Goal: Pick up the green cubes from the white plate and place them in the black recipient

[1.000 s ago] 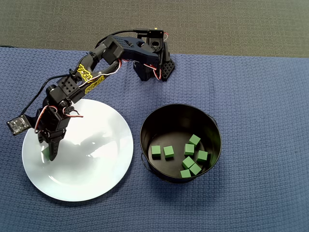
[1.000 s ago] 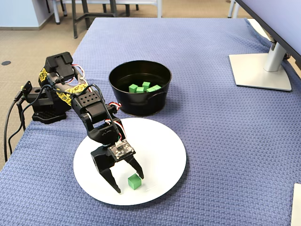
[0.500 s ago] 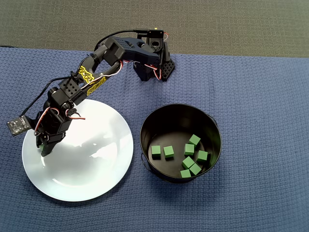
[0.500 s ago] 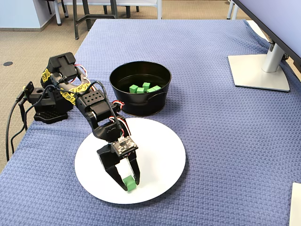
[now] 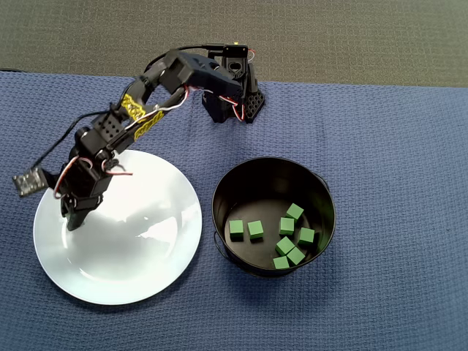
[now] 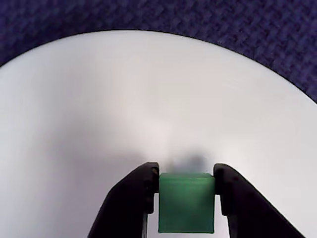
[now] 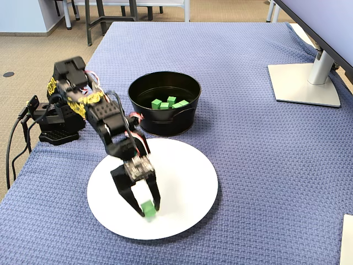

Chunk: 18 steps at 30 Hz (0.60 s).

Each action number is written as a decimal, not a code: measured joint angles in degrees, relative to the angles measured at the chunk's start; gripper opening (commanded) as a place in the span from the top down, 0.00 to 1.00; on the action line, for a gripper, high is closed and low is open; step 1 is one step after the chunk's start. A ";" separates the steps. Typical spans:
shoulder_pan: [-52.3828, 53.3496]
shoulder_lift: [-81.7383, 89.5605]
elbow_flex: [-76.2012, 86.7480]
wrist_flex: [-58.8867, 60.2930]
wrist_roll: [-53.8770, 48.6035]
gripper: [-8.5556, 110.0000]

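I am gripping one of the green cubes [image 6: 187, 202] between the hand's [image 7: 144, 207] two fingers, low over the near-left part of the white plate [image 7: 187, 182], so it can be carried away. The arm is reaching forward and bending down over the plate, while eight cubes are lying in the black recipient [image 5: 272, 172] to the right in the overhead view.

From overhead I cannot see the small matte green cube [image 6: 187, 202]; my black two-finger gripper [image 5: 72, 221] hides it at left.
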State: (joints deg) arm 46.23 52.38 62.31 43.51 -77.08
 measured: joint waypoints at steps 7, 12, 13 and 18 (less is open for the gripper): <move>-3.16 20.57 6.50 11.95 10.02 0.93; -7.03 37.35 15.91 15.21 11.69 0.93; -8.44 40.78 17.84 15.73 12.04 0.93; -18.54 56.69 23.55 21.80 16.79 0.93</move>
State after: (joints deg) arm 27.69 109.07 85.87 65.30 -60.29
